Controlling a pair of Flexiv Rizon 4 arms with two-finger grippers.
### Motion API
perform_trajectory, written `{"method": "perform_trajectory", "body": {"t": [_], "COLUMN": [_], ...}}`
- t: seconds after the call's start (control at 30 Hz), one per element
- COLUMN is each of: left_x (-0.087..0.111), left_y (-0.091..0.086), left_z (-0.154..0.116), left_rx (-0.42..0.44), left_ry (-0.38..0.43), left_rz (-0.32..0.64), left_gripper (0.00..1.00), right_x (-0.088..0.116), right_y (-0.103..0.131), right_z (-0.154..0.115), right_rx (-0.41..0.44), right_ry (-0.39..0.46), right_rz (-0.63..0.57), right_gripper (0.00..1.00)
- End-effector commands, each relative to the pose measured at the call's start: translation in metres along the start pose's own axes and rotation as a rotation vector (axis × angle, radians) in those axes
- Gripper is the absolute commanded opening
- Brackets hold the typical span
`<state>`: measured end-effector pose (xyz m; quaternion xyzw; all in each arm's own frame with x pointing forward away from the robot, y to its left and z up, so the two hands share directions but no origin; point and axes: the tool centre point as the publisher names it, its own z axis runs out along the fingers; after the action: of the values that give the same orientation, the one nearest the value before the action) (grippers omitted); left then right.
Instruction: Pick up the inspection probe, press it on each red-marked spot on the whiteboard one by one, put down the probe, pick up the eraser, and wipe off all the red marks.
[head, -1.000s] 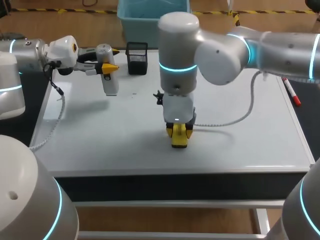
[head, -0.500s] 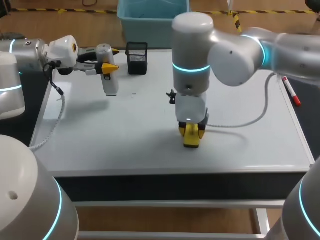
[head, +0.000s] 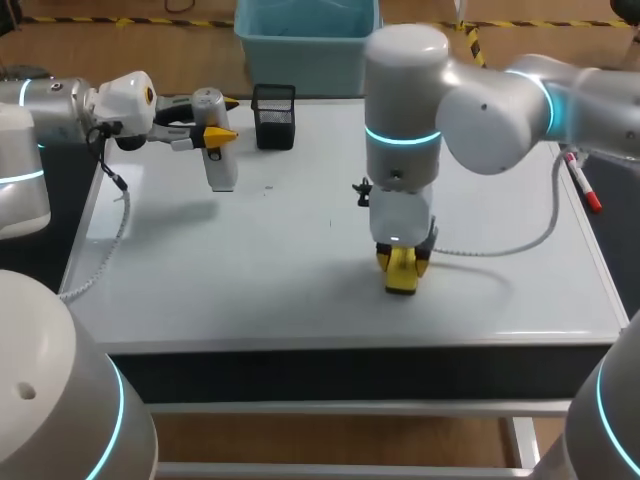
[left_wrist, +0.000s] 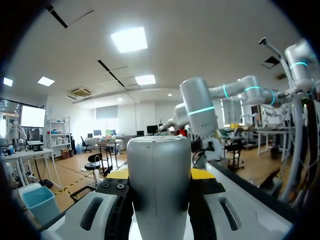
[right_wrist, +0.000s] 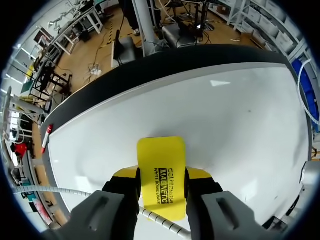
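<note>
**Status: eraser on whiteboard, probe held**

1. Right arm. The right gripper (head: 402, 266) is closed on the yellow eraser (head: 402, 278), with one finger on each long side. The right wrist view shows the eraser (right_wrist: 161, 170) clamped between both yellow tips. The gripper points straight down, and the eraser sits on the whiteboard (head: 250, 270), close to its near edge and slightly right of its middle.

2. Left arm. The left gripper (head: 205, 133) grips the inspection probe (head: 218, 150), a silver cylinder, from two sides near its top. The probe stands upright over the whiteboard's far left corner area. Contact between its lower end and the whiteboard cannot be confirmed.

3. Other items. A black mesh holder (head: 273, 116) stands at the whiteboard's far edge, just beside the probe. A red marker (head: 583, 187) lies along the whiteboard's right edge.
</note>
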<state>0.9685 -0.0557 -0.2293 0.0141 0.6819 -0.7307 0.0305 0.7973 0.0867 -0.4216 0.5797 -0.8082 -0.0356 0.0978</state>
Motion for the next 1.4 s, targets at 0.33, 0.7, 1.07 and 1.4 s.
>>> {"method": "perform_trajectory", "body": {"t": [0.33, 0.7, 1.07, 1.4], "left_x": [-0.001, -0.001, -0.001, -0.001], "left_y": [0.0, 0.0, 0.0, 0.0], "left_z": [0.0, 0.0, 0.0, 0.0], "left_rx": [0.003, 0.003, 0.003, 0.003], "left_ry": [0.003, 0.003, 0.003, 0.003], "left_rz": [0.001, 0.001, 0.001, 0.001], "left_gripper": [0.0, 0.0, 0.0, 0.0], "right_x": [0.003, -0.048, -0.068, -0.066], "right_y": [0.007, 0.021, 0.021, 0.02], "right_z": [-0.036, -0.034, -0.017, -0.007], "right_rx": [0.081, 0.071, 0.092, 0.08], "right_ry": [-0.034, -0.078, -0.049, -0.048], "right_rz": [-0.016, -0.13, -0.204, -0.203], "right_gripper": [0.0, 0.0, 0.0, 0.0]}}
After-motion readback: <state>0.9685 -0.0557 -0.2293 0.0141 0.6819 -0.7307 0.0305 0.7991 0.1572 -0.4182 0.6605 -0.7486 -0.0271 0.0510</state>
